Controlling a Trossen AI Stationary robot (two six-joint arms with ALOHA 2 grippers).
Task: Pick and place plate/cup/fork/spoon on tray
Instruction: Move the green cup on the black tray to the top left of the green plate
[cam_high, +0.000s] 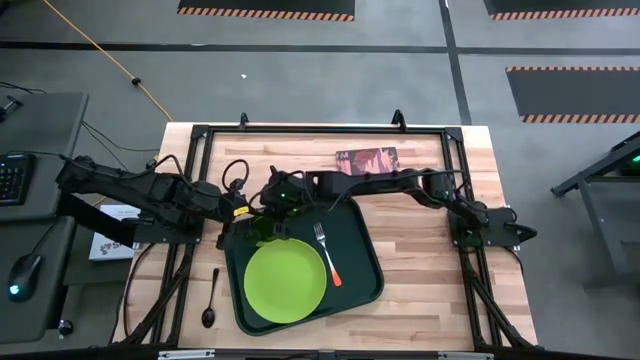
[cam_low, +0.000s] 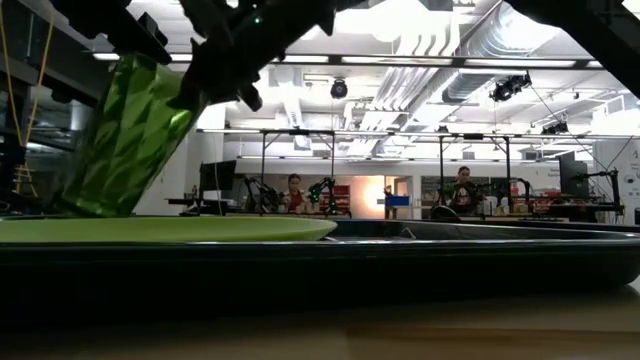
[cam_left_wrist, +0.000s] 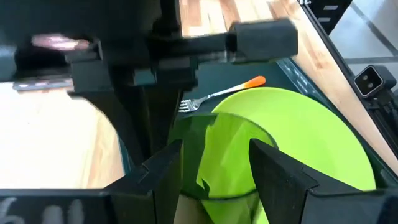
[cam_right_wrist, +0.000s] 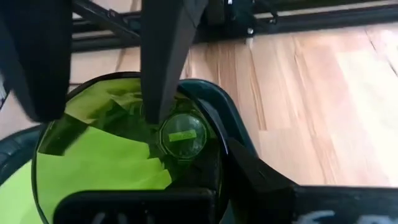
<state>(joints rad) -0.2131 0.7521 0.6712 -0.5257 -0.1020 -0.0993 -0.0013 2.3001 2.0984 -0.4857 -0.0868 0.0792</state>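
Right up close, my left gripper (cam_left_wrist: 214, 171) has its fingers (cam_left_wrist: 277, 177) clamped on either side of the cup (cam_left_wrist: 217, 158), and through its green wall I see the plate (cam_left_wrist: 311, 140) behind. My right gripper (cam_right_wrist: 155, 93) is at the same cup (cam_right_wrist: 124, 149), looking down into its mouth; one finger reaches down inside and the other sits outside the rim, though whether they pinch the wall I cannot tell. From table height the cup (cam_low: 130, 140) hangs tilted, its lower end down by the far edge of the plate (cam_low: 170, 230). From above, both my grippers meet at the far left corner of the tray (cam_high: 365, 285), left gripper (cam_high: 248, 222) coming from the left, right gripper (cam_high: 285, 205) reaching across from the right. The plate (cam_high: 285, 282) lies flat in the tray, the fork (cam_high: 327, 255) just beside it on the right, orange handle toward the front. The spoon (cam_high: 210, 300) lies on the table left of the tray. Farther back, a small reddish book (cam_high: 367, 160) sits near the far edge.
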